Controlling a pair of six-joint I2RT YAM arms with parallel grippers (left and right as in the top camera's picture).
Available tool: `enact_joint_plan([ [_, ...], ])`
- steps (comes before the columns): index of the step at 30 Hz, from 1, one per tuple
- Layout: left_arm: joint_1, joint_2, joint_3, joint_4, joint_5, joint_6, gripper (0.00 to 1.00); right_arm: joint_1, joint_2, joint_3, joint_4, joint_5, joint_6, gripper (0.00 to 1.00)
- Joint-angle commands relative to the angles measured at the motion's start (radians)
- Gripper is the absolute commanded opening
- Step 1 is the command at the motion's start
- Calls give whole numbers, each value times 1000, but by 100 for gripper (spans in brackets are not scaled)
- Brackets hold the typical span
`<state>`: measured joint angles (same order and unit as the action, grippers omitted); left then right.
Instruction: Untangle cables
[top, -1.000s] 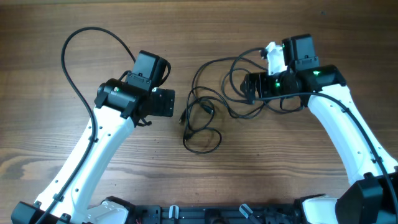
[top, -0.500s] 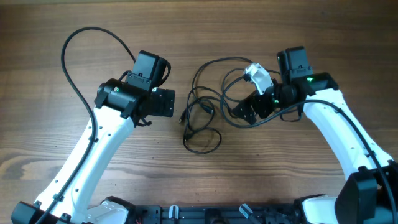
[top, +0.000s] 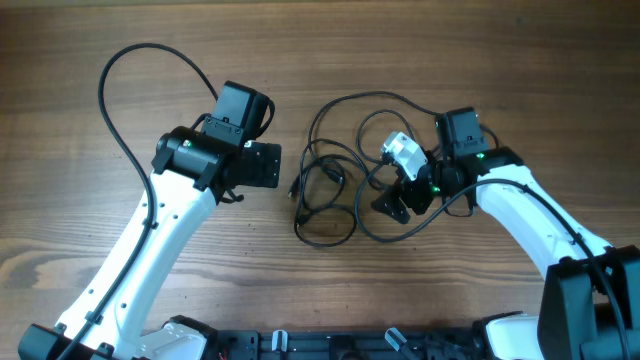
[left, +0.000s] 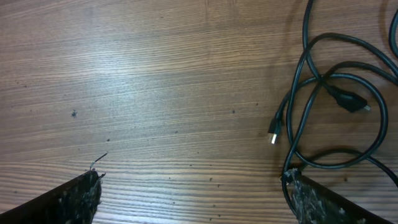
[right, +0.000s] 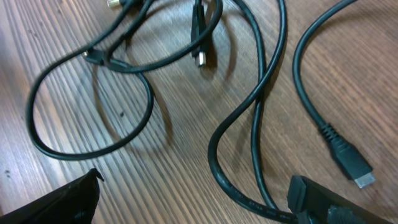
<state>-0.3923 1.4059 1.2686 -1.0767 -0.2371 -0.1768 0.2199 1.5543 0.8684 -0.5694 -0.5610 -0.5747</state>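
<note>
The cables (top: 330, 185) are thin black cords lying in overlapping loops at the table's middle, between the two arms. In the left wrist view the cables (left: 323, 106) lie to the right, and a metal-tipped plug (left: 273, 134) points down. My left gripper (left: 193, 200) is open over bare wood, just left of the pile (top: 276, 166). My right gripper (top: 392, 205) is tilted low over the pile's right side. It is open (right: 196, 200), and a curved strand (right: 233, 177) runs between its fingers close to the right one. A plug end (right: 348, 160) lies on the wood nearby.
A thicker black arm cable (top: 120, 90) arcs over the table at the upper left. The wooden tabletop (top: 320, 40) stretches behind the cords. The arm bases (top: 330, 345) sit along the near edge.
My right arm has swung down and to the left, turning its wrist, and now sits low over the right side of the cords. The left arm has not moved.
</note>
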Motion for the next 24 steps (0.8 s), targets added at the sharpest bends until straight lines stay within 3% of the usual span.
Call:
enact_joint_plan([
  [1, 4, -14, -1, 0, 2, 13, 100, 5, 13, -55, 64, -19, -33, 99],
  [3, 4, -14, -1, 0, 2, 13, 100, 5, 13, -86, 111, -19, -57, 95],
  [7, 4, -14, -1, 0, 2, 13, 100, 5, 13, -133, 190, 3, -79, 74],
  [18, 4, -14, -1, 0, 2, 13, 100, 5, 13, -138, 262, 173, -98, 75],
  [24, 4, -14, -1, 0, 2, 13, 100, 5, 18, -138, 270, 173, -164, 68],
])
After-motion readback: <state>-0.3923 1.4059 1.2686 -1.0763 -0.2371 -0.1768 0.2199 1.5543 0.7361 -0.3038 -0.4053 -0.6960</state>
